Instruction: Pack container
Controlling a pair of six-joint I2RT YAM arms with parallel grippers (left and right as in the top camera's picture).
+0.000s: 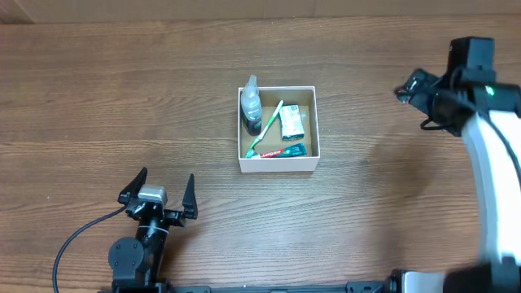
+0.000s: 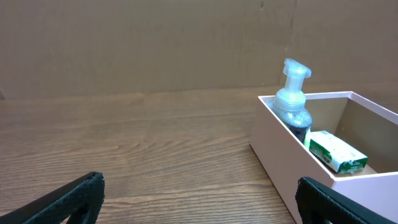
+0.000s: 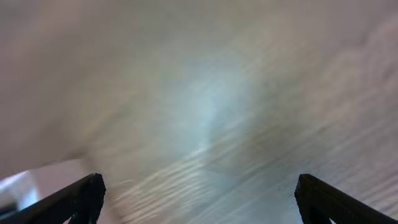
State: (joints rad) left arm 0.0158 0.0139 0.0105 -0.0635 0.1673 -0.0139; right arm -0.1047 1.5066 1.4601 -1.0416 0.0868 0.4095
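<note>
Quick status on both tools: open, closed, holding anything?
Left tool: open, holding nothing.
Right tool: open, holding nothing.

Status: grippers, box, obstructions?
Left gripper open, empty. Right gripper open, empty. White square cardboard box holds clear pump bottle, green-white toothbrush, green soap packet, toothpaste tube. Opening unobstructed.

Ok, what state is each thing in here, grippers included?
container: open, holding four items.
pump bottle: upright in a corner.
toothbrush: lying diagonally.
soap packet: lying inside.
toothpaste tube: lying along a wall.
left gripper: open, empty.
right gripper: open, empty.
</note>
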